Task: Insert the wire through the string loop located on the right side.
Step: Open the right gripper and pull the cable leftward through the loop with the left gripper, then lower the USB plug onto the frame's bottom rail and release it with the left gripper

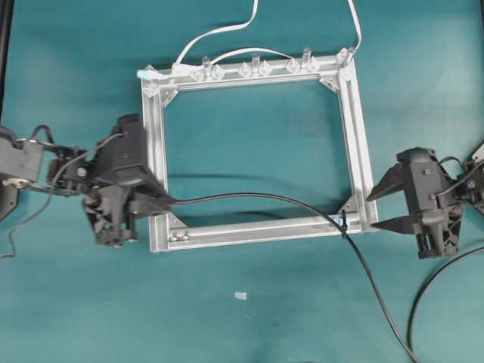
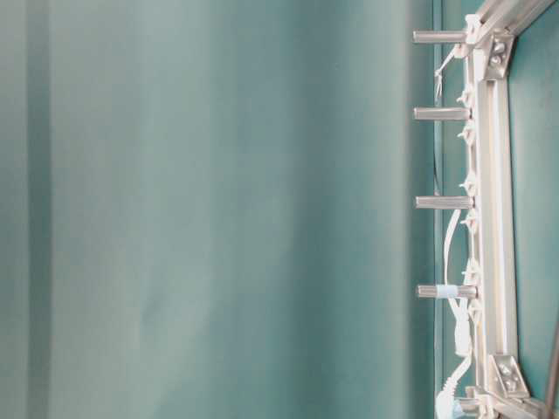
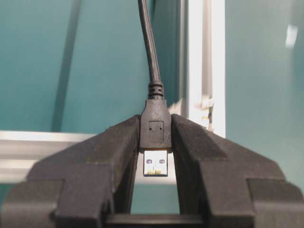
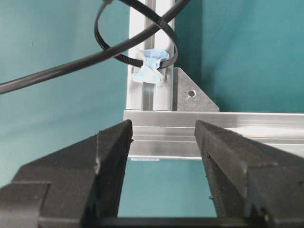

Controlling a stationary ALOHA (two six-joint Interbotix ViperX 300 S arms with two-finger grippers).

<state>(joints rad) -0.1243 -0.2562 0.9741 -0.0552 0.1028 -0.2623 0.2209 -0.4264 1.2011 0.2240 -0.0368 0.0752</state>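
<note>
Pinching the plug of the wire [image 3: 156, 128], our left gripper [image 1: 155, 200] can tug it further through the string loop [image 4: 137, 47]. At three o'clock our right gripper [image 1: 384, 208] waits spread wide, gripping nothing.

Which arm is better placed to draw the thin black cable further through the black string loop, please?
Left: the left gripper clamps the black-and-silver plug of the thin black cable. The right gripper hangs open beside the black string loop.
</note>
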